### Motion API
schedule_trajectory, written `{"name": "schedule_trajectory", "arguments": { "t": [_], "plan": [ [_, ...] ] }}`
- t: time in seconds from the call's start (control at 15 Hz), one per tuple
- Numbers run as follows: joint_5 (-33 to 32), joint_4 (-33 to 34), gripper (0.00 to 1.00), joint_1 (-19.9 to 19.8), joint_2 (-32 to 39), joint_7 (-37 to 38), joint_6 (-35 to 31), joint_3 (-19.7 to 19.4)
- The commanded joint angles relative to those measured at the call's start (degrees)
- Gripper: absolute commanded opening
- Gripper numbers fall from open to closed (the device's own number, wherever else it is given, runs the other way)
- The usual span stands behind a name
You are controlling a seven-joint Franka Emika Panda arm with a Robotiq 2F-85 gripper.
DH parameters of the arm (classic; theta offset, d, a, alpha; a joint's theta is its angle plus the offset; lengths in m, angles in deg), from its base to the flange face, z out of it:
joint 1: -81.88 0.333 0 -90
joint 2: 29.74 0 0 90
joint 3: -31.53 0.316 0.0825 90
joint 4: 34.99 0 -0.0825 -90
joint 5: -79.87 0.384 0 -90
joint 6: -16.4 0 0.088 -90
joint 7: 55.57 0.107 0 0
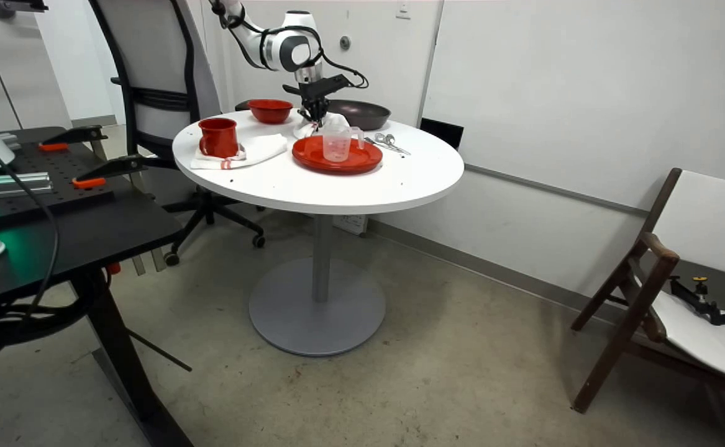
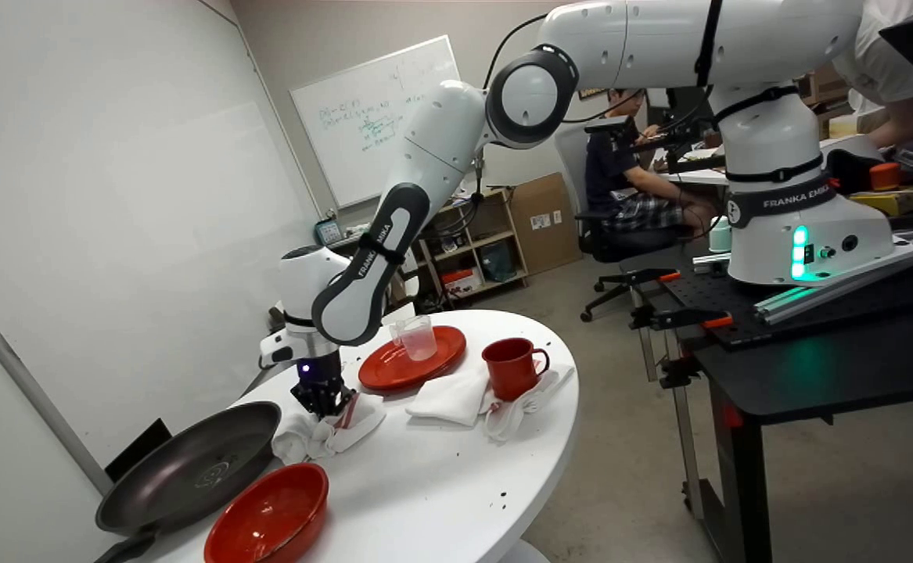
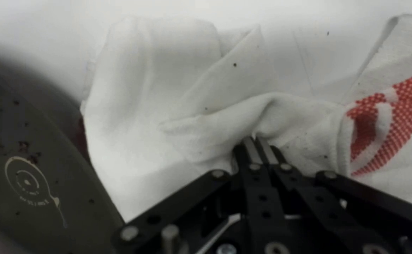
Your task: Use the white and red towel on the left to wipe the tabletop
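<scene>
A crumpled white towel with red stripes (image 3: 138,123) lies on the round white tabletop (image 1: 312,192), beside the dark pan. It shows in both exterior views (image 1: 304,131) (image 2: 364,426). My gripper (image 3: 254,139) points down into the towel, its fingers pressed together with a fold of cloth pinched at the tips. It also shows in both exterior views (image 1: 319,123) (image 2: 331,408). The red stripes lie right of the fingers in the wrist view. Dark specks sit on the towel and tabletop. A second white and red towel (image 1: 266,149) lies folded under the red mug.
The pan (image 2: 190,469) and red bowl (image 2: 268,516) stand close to the gripped towel. A red plate (image 1: 312,159) with a clear measuring cup (image 1: 336,148) is near it too. Metal utensils (image 1: 390,144) lie beside the plate. The red mug (image 2: 511,369) stands near the table's edge.
</scene>
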Motion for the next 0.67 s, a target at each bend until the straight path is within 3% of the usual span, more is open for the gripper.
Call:
{"name": "schedule_trajectory", "arguments": {
  "t": [0.0,0.6],
  "plan": [
    [-0.8,2.6,0.0,0.0,1.5,2.7,1.7,-1.1],
    [-0.2,-2.8,0.0,0.8,-1.3,6.2,0.4,-1.3]
  ]
}}
